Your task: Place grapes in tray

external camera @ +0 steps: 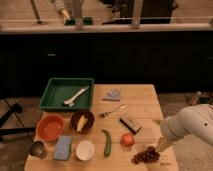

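Purple grapes (146, 156) on wooden table (145, 106), gripper (161, 146) just beside, jaws wide

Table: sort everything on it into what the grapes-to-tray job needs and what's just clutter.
Job: grapes, front right; green tray, back left; gripper, just right of the grapes.
Clutter: orange bowl, dark bowl, fork, red fruit, green vegetable, blue sponge, blue cloth.
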Motion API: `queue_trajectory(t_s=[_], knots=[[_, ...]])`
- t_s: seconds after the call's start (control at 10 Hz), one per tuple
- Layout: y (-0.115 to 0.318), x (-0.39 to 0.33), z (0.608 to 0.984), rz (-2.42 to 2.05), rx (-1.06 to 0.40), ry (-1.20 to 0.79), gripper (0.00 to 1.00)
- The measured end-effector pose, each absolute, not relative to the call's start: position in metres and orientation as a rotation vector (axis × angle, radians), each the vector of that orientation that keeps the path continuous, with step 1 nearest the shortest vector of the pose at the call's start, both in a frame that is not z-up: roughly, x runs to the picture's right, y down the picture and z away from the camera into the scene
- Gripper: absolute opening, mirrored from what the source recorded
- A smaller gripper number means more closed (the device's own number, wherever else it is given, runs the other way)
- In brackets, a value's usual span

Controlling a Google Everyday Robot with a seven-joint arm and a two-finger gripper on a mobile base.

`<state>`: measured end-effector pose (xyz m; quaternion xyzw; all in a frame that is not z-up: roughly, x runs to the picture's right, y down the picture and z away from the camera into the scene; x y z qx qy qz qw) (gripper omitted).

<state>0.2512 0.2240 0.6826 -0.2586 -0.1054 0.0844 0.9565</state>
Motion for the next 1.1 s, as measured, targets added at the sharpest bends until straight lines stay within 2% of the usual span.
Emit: queue_trajectory(t_s=[0.6,1.1], knots=[[0.225,0.251,0.683,0.171,-0.519,-0.220,0.80],[0.286,0.258,0.702,0.124,-0.518,-0.296,0.80]])
